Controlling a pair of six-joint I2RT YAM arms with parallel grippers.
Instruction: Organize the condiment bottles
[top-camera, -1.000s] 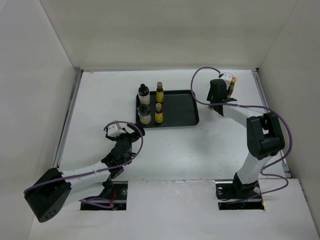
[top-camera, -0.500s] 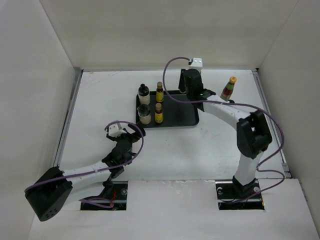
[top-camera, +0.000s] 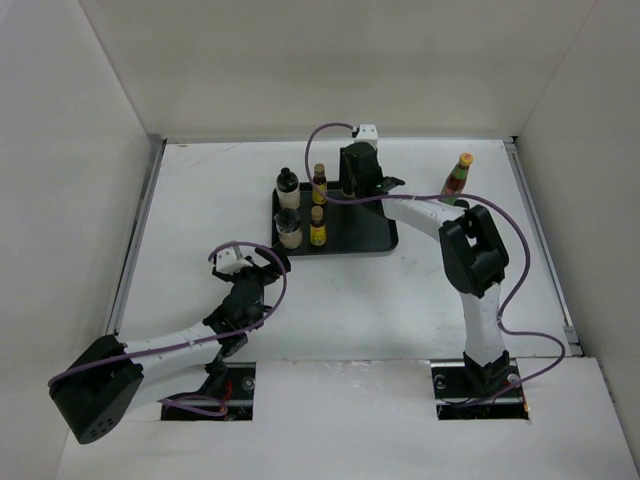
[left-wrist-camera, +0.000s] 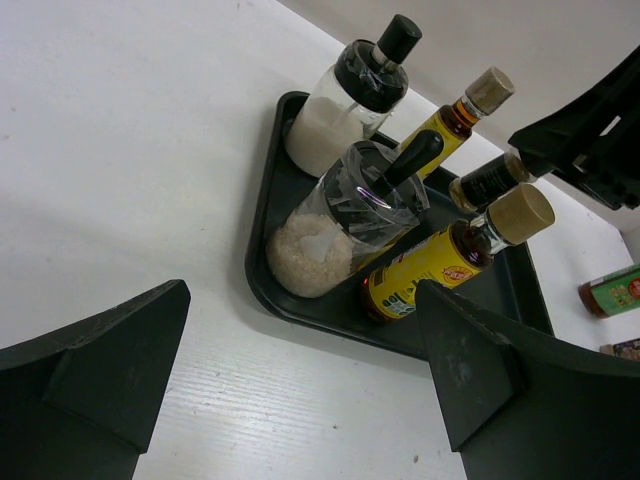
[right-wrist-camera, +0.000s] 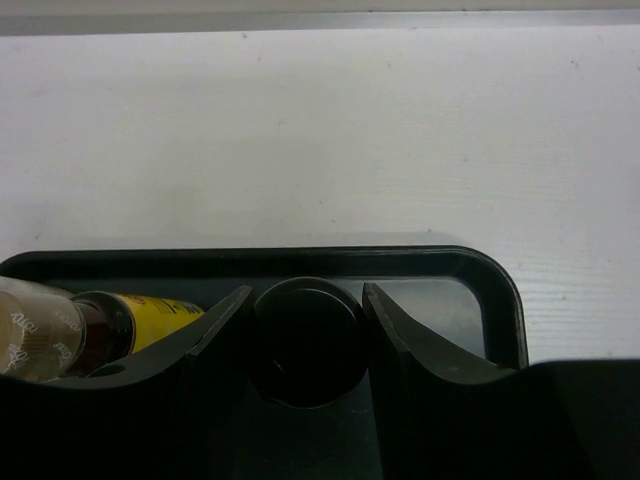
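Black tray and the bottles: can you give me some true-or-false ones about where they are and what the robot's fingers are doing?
1. Two white bottles with black caps stand in the black tray. True.
2. The red-green bottle stands in the tray. False: it stands on the table, to the right of the tray.
3. The right fingers clasp a short dark bottle near the tray's far rim. True.
4. The left fingers grip a yellow-labelled bottle. False: they are open and empty, and both yellow-labelled bottles stand in the tray.
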